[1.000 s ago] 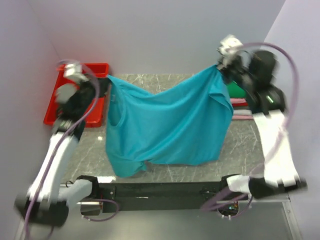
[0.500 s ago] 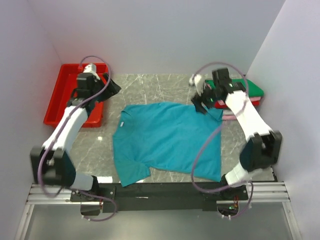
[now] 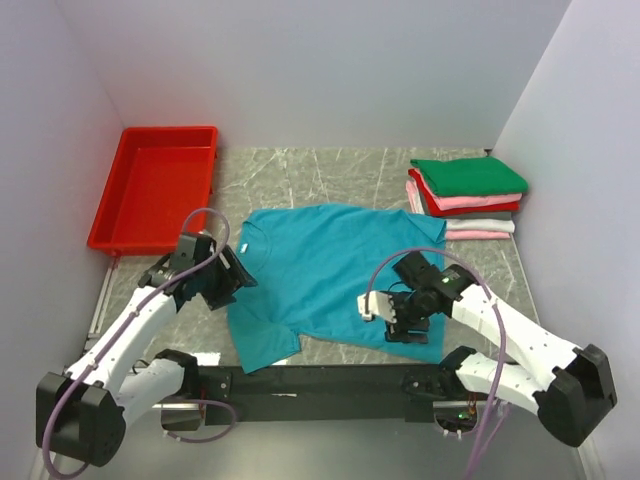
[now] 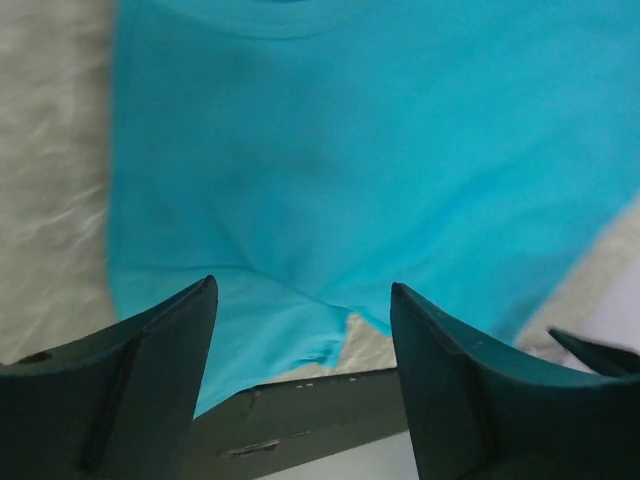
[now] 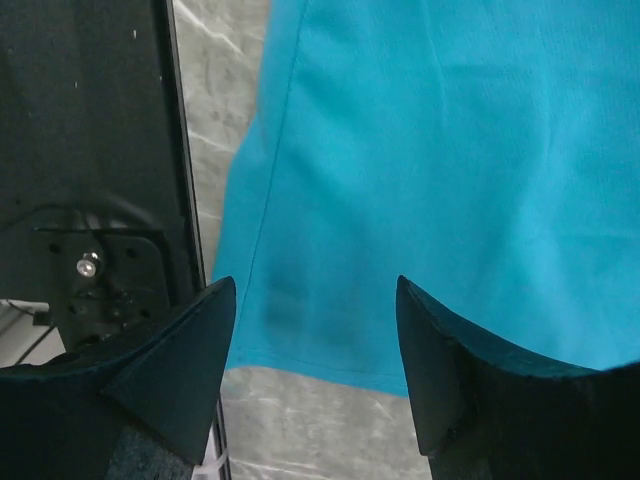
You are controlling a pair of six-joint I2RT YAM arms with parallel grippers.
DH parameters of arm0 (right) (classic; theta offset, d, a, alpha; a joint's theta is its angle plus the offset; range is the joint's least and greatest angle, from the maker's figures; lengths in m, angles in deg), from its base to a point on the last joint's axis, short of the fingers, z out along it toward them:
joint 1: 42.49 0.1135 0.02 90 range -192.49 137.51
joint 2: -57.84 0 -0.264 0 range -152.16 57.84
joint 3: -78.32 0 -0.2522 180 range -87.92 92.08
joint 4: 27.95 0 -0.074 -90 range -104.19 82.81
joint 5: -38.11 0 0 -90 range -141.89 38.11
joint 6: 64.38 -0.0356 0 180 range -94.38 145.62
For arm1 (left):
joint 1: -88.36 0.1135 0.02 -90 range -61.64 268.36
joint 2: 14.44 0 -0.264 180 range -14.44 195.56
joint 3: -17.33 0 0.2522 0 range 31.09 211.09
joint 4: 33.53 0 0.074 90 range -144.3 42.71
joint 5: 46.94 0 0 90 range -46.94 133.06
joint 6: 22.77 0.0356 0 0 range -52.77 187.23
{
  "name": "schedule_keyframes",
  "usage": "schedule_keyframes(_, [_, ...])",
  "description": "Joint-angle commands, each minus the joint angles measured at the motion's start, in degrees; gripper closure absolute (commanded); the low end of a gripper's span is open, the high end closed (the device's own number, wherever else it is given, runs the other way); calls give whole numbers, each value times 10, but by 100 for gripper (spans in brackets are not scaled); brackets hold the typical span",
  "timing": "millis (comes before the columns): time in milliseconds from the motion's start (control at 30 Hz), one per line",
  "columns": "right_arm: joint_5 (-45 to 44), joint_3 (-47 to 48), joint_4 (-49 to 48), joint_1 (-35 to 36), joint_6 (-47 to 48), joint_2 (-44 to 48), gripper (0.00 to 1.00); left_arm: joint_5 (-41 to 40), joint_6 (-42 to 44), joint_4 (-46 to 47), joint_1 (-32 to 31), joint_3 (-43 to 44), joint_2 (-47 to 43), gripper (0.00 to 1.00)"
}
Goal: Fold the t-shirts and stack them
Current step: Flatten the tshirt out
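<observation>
While the left hand (image 4: pixel 302 290) and right hand (image 5: pixel 315 285) hang open and empty, a shallow pinch could bunch the teal t-shirt (image 3: pixel 340 265).

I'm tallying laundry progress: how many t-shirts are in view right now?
About 7: teal t-shirt spread flat mid-table; folded stack at far right: green shirt on top, red shirt, two pink shirts, grey shirt, whitish shirt beneath. More may hide within it.
</observation>
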Motion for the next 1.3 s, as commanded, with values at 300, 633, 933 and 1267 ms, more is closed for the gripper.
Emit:
schedule_keyframes(300, [-152,-32,-129,177,-193,-46,25,-123,-111,-123,-75,26,72,42])
schedule_keyframes(633, [-199,-66,-130,178,-196,-53,29,-166,-121,-95,-80,-8,139,42])
schedule_keyframes(933, [-147,-50,-84,177,-163,-28,34,-167,-112,-53,-81,-27,195,43])
schedule_keyframes(1267, [-140,-61,-139,185,-185,-130,47,-166,-104,-26,-80,-36,228,70])
